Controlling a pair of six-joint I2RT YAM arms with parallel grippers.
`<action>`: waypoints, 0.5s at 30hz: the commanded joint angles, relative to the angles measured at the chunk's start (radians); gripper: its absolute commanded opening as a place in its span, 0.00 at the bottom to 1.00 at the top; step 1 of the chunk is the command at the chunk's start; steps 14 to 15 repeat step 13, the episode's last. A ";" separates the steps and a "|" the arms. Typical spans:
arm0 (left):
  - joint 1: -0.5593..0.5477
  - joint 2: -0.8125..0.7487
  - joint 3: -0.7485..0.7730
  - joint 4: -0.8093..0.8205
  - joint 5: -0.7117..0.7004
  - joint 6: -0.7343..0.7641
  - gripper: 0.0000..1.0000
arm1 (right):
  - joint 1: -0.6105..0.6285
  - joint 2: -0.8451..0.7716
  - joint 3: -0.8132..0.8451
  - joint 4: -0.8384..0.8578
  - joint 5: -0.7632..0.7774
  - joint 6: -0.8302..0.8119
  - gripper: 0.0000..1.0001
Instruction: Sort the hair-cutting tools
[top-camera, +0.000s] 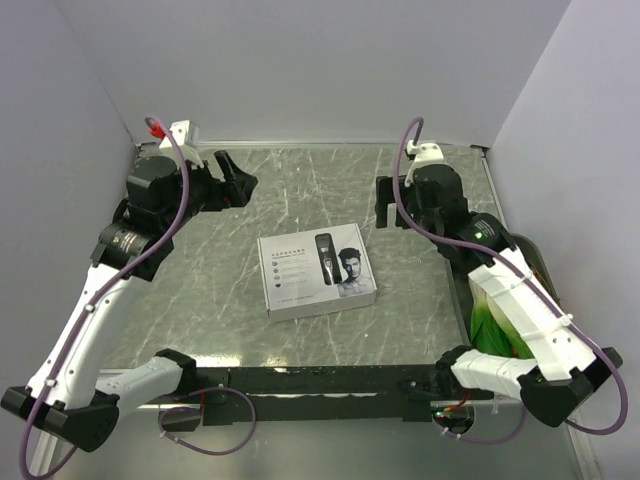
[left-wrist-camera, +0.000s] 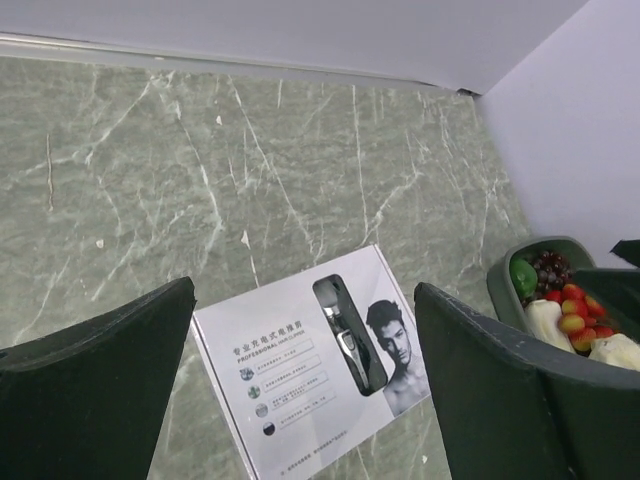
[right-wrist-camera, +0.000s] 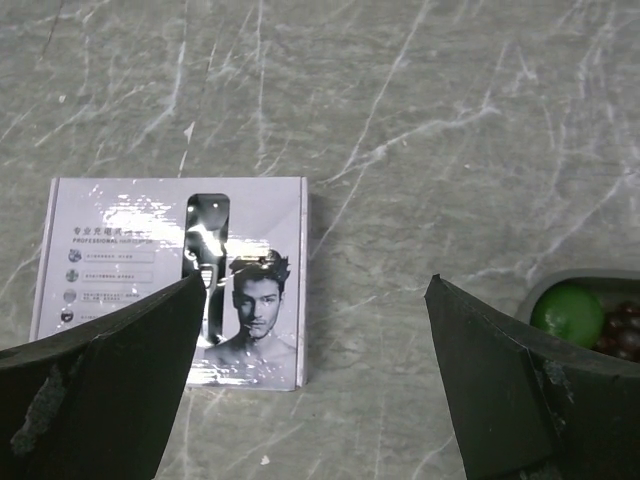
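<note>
Two empty grips: left fingers (left-wrist-camera: 90, 390) and right fingers (right-wrist-camera: 90, 390) spread, flanking the closed box (top-camera: 315, 270); sorting unstarted, so opening it likely comes first.

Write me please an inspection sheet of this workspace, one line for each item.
Surface: grey-green marbled table with white veins.
Job's things: hair clipper shows on the lid of the shut white box, mid-table; window or print, cannot tell. No loose attachments seen.
Clutter: dark container of fruit at the right edge.
Grippers: left gripper and right gripper both open, empty, above the table.
Cables: purple cable along each arm, apart from the box.
Surroundings: plain pale walls on three sides.
</note>
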 joint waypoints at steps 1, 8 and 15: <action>0.002 -0.057 -0.034 -0.017 -0.047 -0.042 0.97 | -0.003 -0.083 -0.002 0.016 0.113 -0.019 1.00; 0.002 -0.082 -0.026 -0.049 -0.107 -0.025 0.96 | -0.006 -0.112 0.052 0.019 0.085 -0.035 1.00; 0.002 -0.076 -0.017 -0.029 -0.153 -0.029 0.96 | -0.008 -0.138 0.098 0.042 0.133 -0.031 1.00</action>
